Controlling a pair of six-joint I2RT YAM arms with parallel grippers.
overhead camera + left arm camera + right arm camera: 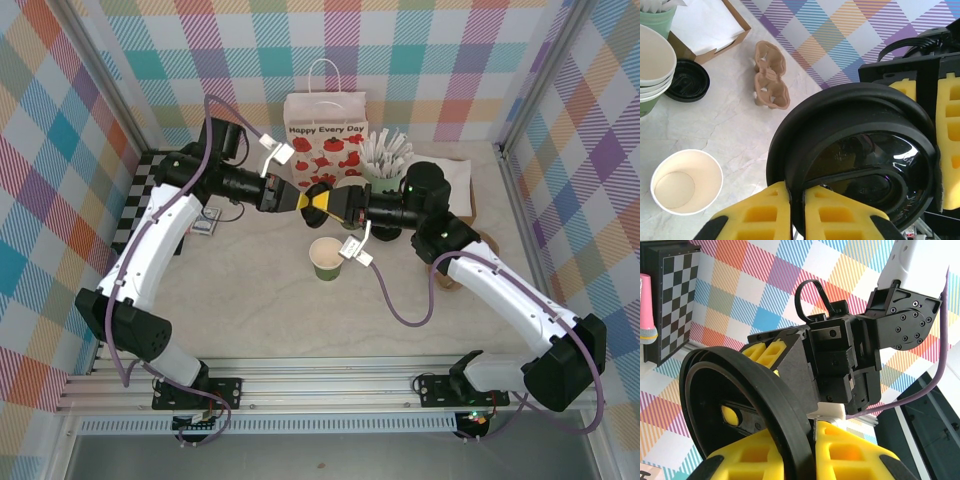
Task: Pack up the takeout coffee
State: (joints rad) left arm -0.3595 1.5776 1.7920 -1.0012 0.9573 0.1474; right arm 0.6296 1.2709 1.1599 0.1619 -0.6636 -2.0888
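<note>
**Black lid gripped by both tools above the tabletop; cup stands open below**

Top view, left to right. A checkerboard panel (148, 188) lies flat by the far-left wall. The left arm reaches in toward centre and the right arm comes in from the other side, so the two meet tip to tip in front of the white paper bag (325, 128).

Left tool (796, 200): clenched, its yellow fingers (757, 212) pinching the near rim of the black lid (860, 165). The lid is off the tabletop and tilted on edge.

Right tool (807, 440): also clenched on the lid, gripping the rim opposite the left tool. In the left wrist view its yellow pads lie against the lid's right edge.

The takeout coffee cup (327, 258) stands upright on the tabletop (260, 300), just nearer than the joined tools. It is uncovered, with a pale interior. I cannot tell whether there is liquid in it.

To the right of the bag stands a pale mint cup (384, 170) holding white sticks. The left wrist view also shows stacked cups (652, 70), spare black lids (687, 80) and a brown pulp carrier (771, 75) lying on the tabletop.
</note>
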